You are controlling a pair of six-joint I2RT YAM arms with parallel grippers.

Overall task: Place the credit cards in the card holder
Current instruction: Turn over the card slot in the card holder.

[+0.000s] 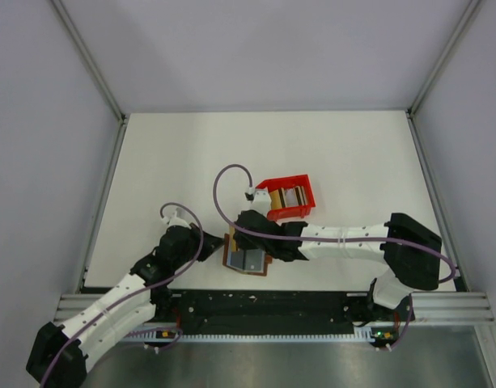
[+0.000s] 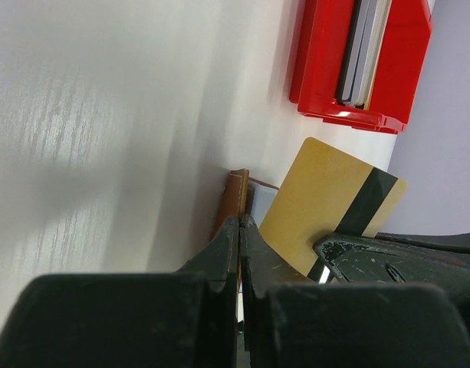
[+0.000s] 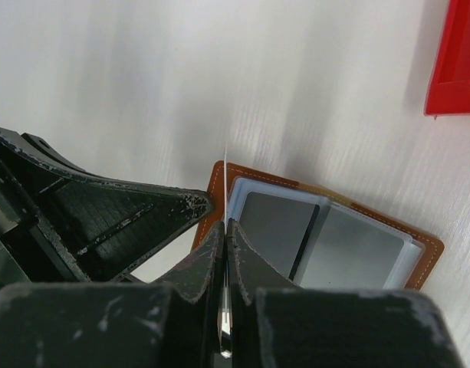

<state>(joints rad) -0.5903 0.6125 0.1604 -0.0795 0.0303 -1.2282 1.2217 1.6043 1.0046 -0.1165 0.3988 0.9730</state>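
Note:
The brown card holder (image 1: 248, 259) lies open on the table, its grey pockets (image 3: 334, 245) facing up. My left gripper (image 2: 241, 222) is shut on its left edge (image 2: 236, 195); in the top view that gripper (image 1: 218, 245) sits just left of the holder. My right gripper (image 3: 225, 226) is shut on a tan-gold credit card with a black stripe (image 2: 319, 199). It holds the card on edge (image 3: 226, 176) over the holder's left side. In the top view the right gripper (image 1: 241, 234) is above the holder. More cards (image 2: 361, 46) stand in the red bin.
The red plastic bin (image 1: 300, 208) stands just behind and right of the holder; it also shows in the left wrist view (image 2: 403, 54) and the right wrist view (image 3: 457, 61). Metal frame rails run along the table's sides and near edge.

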